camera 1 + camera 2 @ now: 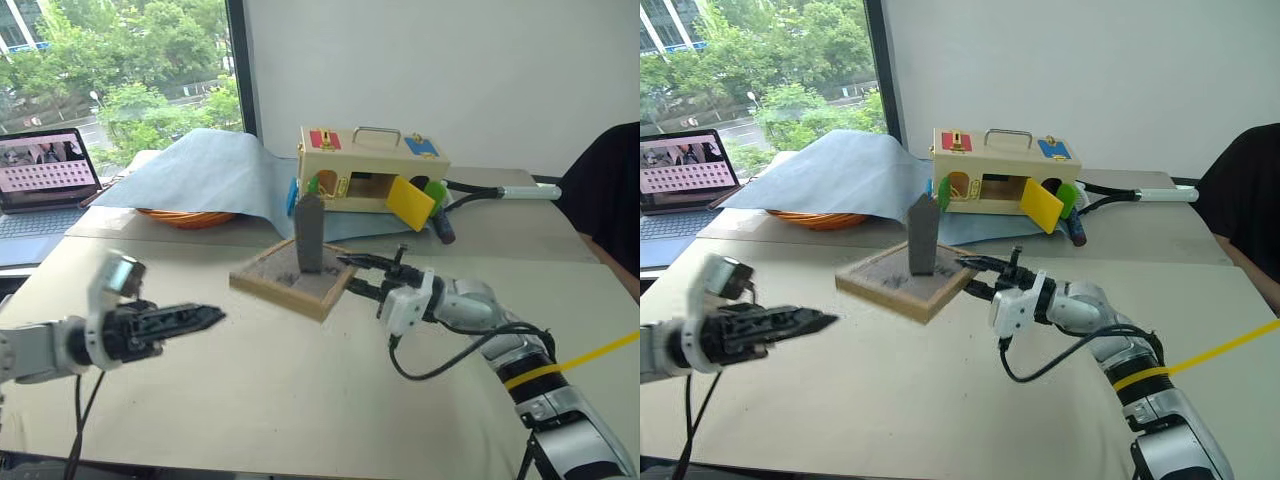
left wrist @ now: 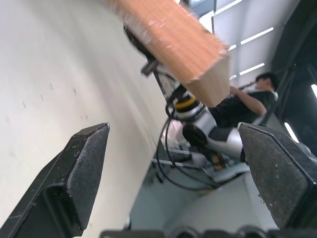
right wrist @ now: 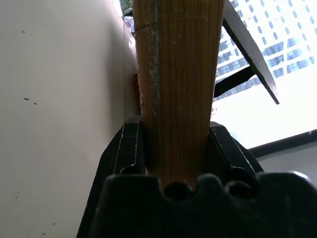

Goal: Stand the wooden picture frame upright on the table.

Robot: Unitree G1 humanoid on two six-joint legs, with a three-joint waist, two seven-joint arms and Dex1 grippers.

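- The left gripper (image 1: 205, 318) hovers low over the near side of the desk (image 1: 300, 400), pointing toward the middle; in the left wrist view its fingers (image 2: 74, 173) stand wide apart with nothing between them.
- The right gripper (image 1: 355, 277) reaches in from the right, its fingers clamped on the edge of the wooden picture frame (image 1: 290, 278), as the right wrist view shows close up.
- The frame is held face down, roughly flat in the air above mid-desk, dark back board upward, with its fold-out stand (image 1: 309, 232) sticking up.
- Behind it stand a wooden box with coloured doors (image 1: 370, 170), a blue cloth (image 1: 200, 170) and a laptop (image 1: 45, 180).
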